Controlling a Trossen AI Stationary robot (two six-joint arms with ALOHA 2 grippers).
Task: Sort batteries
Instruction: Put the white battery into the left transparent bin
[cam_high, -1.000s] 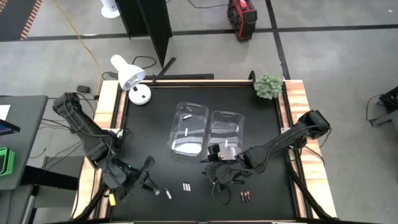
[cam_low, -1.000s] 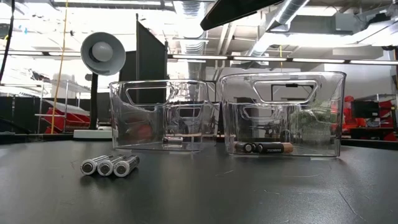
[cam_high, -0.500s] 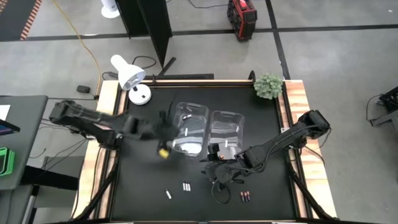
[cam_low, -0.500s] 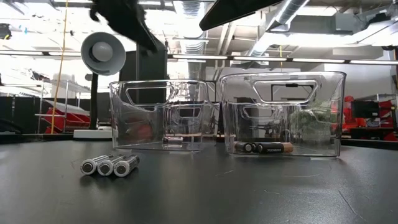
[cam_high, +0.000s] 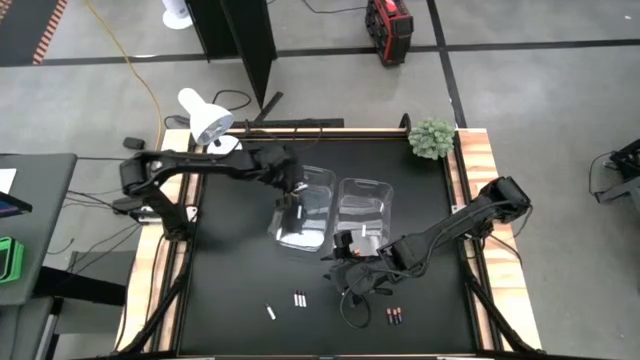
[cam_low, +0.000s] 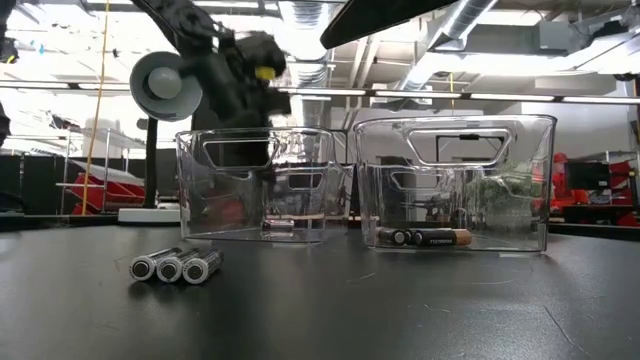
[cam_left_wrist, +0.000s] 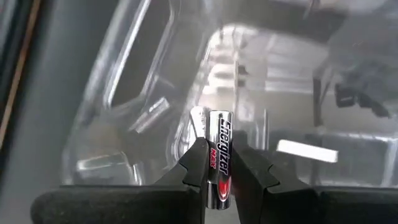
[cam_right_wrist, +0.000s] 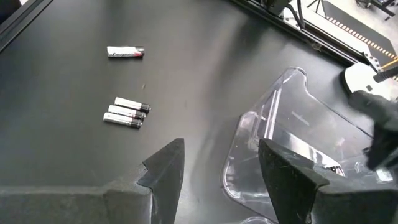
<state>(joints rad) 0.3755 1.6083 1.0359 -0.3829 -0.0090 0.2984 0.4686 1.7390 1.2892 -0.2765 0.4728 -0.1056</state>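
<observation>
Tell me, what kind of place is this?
Probably a robotics lab or workshop: two robot arms work at a black table on a bare concrete floor, with exposed ceiling ducts and stored equipment beyond.

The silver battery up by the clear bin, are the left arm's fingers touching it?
Touching. In the left wrist view the two dark fingers press both sides of the silver battery, holding it over the left clear bin.

Silver battery (cam_left_wrist: 219, 158) pinched in left hand (cam_left_wrist: 219, 163); four silver batteries (cam_low: 176, 266) on table.
</observation>
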